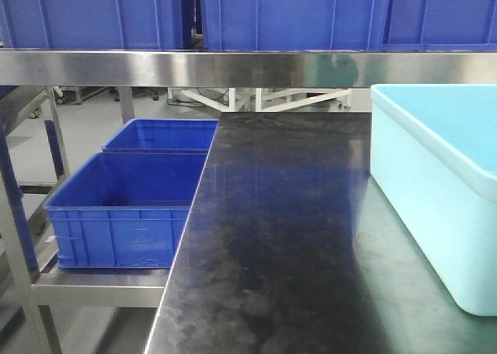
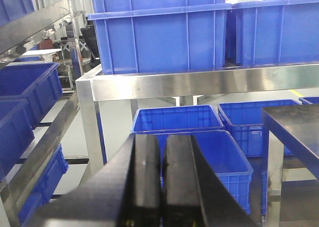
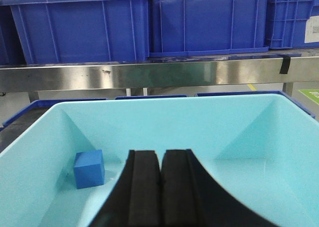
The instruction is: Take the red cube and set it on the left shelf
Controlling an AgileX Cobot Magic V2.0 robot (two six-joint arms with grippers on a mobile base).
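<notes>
Left gripper (image 2: 160, 187) is clenched empty, fingers pressed together, facing blue crates (image 2: 219, 157) on the left shelf (image 1: 101, 288). Right gripper (image 3: 159, 187), likewise clenched empty, hangs over the pale tub (image 3: 249, 117), which holds a blue cube (image 3: 88, 169) at its left. Red cube's place cannot be told.

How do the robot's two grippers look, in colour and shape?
Both the left gripper and the right gripper have two black fingers with flat inner faces and outer edges that curve outward toward the base. No cables or markings show on them.
</notes>
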